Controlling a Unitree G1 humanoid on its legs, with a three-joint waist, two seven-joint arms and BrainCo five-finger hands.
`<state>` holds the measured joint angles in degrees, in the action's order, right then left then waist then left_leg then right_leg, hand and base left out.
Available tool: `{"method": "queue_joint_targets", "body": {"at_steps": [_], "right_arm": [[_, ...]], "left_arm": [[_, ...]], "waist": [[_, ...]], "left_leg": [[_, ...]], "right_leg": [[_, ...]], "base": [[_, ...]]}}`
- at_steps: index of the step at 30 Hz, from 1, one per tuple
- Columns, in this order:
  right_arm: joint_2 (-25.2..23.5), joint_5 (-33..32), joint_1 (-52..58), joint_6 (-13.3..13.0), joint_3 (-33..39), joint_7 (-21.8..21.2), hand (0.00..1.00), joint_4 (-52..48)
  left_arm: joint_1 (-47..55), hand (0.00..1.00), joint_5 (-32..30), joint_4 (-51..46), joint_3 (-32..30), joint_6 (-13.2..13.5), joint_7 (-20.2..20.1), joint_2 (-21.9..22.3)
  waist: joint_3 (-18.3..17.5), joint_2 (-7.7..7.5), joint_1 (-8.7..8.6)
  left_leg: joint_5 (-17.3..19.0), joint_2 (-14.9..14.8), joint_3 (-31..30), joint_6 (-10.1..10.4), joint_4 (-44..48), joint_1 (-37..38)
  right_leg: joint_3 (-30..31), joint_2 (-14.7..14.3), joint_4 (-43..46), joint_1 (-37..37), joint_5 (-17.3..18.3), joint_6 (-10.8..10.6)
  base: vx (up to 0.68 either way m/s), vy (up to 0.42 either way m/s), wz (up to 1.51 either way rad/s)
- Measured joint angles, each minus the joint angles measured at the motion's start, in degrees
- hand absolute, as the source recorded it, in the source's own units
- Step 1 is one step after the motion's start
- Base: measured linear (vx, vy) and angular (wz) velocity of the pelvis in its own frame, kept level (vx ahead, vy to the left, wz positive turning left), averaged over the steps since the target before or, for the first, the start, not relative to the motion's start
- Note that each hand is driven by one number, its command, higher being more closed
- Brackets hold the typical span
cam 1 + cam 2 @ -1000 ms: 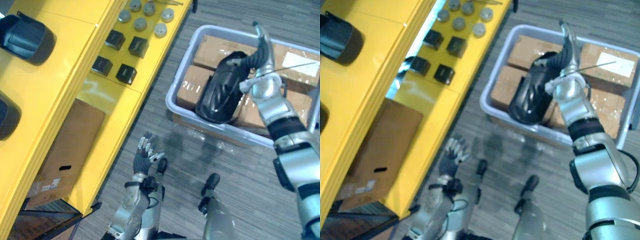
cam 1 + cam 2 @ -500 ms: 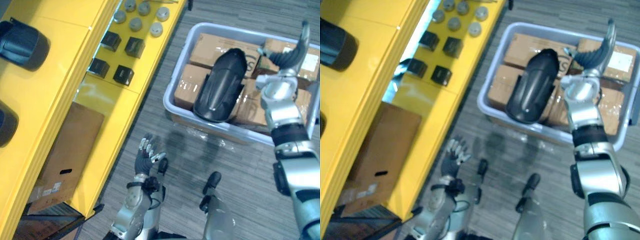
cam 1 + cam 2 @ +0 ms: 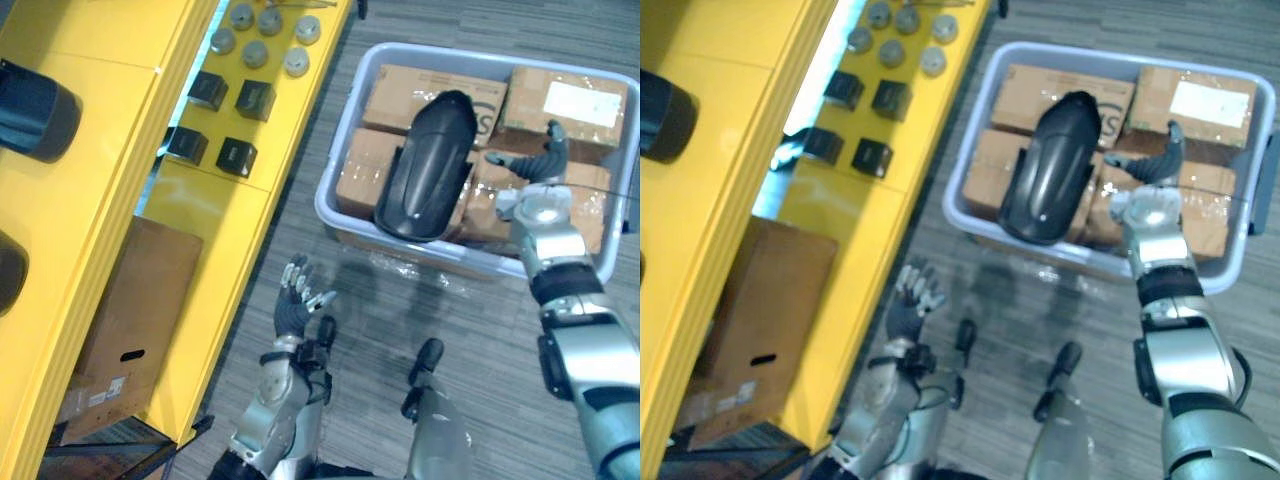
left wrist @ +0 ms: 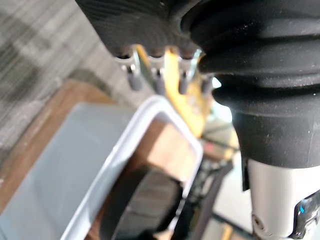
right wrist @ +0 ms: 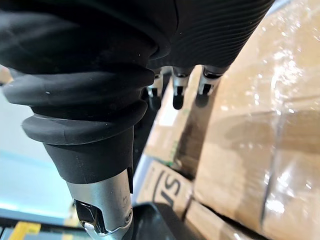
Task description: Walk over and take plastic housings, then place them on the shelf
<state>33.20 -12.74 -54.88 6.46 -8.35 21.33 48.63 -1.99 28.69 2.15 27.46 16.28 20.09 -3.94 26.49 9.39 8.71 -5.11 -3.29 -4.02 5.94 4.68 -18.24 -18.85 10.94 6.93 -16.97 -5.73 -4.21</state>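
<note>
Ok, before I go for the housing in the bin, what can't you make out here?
1. Underside of the black curved plastic housing: eye views, hidden by its own shell.
2. Whether the right hand touches the brown cardboard boxes: right wrist view, its dark cover blocks the contact.
3. The dark rounded housings on the yellow shelf: left eye view, cut by the edge.

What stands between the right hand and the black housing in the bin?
Nothing visible does. The open right hand is over the boxes in the bin, beside the housing, with only a bare gap between them.
</note>
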Motion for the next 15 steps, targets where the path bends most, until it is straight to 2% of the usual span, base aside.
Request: {"method": "queue_joint_targets", "body": {"at_steps": [10, 15], "right_arm": [[-2.49, 0.09, -0.07, 0.98, -1.07, -4.92, 0.0, 2.25], [-3.37, 1.35, -0.19, 1.37, -3.52, -6.92, 0.0, 3.09]], "left_arm": [[-4.47, 0.0, -2.71, -1.04, -0.02, -0.4, 0.58, 1.04], [-5.37, 0.0, -2.7, -1.02, -0.13, -1.88, 1.16, 1.11]], "waist": [[0.0, 0.01, 0.01], [0.0, 0.01, 0.02]], "left_leg": [[2.09, 0.15, -0.14, -0.21, 3.8, -1.88], [2.18, 0.26, -0.21, -0.25, 4.01, -2.04]], "right_leg": [[-0.08, 0.1, 0.49, -0.2, 0.01, 0.0], [-0.14, 0.2, 0.57, -0.2, 0.06, -0.01]], "base": [[0.0, -0.001, 0.0], [0.0, 0.0, 0.0]]}}
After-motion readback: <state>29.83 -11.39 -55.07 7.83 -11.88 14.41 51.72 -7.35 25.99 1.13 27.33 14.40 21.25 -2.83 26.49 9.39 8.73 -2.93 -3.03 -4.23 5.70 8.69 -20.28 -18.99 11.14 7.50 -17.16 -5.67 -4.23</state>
